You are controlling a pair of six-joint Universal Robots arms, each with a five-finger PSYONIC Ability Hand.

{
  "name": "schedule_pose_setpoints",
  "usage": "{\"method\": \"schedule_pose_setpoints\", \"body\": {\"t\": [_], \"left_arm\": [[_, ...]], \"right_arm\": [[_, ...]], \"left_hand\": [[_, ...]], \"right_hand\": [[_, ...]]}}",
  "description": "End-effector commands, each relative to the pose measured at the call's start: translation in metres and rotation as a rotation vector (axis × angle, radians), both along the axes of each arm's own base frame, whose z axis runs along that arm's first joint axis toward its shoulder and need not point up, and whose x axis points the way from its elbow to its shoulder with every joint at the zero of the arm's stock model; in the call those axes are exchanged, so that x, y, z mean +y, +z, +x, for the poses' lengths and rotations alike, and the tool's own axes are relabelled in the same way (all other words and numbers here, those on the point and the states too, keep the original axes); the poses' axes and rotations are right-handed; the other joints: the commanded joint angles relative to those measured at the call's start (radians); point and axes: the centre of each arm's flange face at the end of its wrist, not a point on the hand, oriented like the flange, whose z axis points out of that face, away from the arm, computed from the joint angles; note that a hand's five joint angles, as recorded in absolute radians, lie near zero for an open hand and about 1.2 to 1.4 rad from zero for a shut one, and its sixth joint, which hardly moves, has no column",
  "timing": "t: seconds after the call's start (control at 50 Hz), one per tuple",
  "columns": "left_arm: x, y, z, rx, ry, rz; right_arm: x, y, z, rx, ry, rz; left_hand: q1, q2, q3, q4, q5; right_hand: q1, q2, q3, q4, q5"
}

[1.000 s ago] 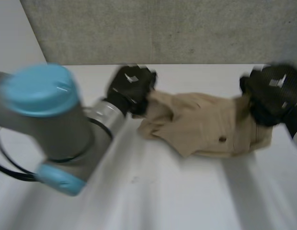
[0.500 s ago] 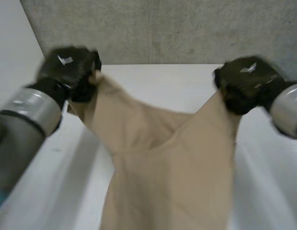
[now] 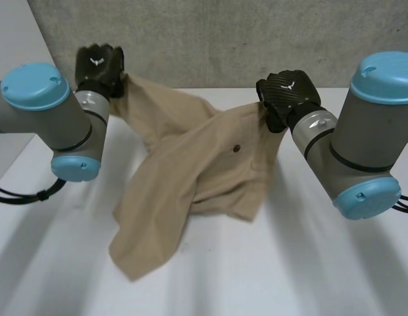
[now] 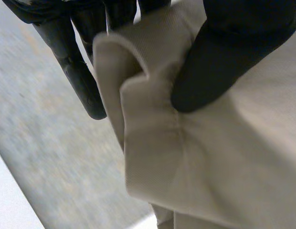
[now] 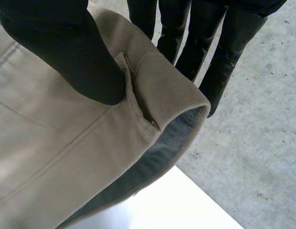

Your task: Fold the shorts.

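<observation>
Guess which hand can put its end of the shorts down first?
Probably the right hand: it pinches the shorts lower, nearer the table. The left hand holds its end higher.

We see beige shorts (image 3: 191, 164), held aloft by two corners, sagging between them, dark button (image 3: 237, 148) showing, lower leg trailing onto the white table (image 3: 270, 276)

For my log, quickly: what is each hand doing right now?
Left hand: shut, pinching an edge of the shorts.
Right hand: shut, pinching another edge of the shorts.
</observation>
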Motion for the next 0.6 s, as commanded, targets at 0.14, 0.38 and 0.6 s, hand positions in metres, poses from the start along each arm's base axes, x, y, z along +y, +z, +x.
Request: {"method": "schedule_pose_setpoints", "body": {"t": [0.14, 0.38, 0.6], "left_arm": [[0.037, -0.036, -0.007, -0.108, -0.102, 0.053], [0.136, -0.047, 0.041, -0.226, -0.041, 0.394], [0.202, -0.079, 0.05, -0.125, -0.08, 0.676]], "right_arm": [[0.003, -0.047, 0.012, 0.068, -0.024, 0.092], [0.008, -0.056, 0.006, 0.119, -0.034, 0.121], [0.024, -0.045, -0.004, 0.114, -0.026, 0.129]], "left_hand": [[-0.86, -0.899, -0.907, -0.913, -0.901], [-0.783, -0.822, -0.83, -0.836, -0.824], [-0.701, -0.74, -0.747, -0.754, -0.742]], "right_hand": [[0.417, 0.221, 0.23, 0.206, 0.236], [0.417, 0.221, 0.23, 0.206, 0.236], [0.417, 0.221, 0.23, 0.206, 0.236]]}}
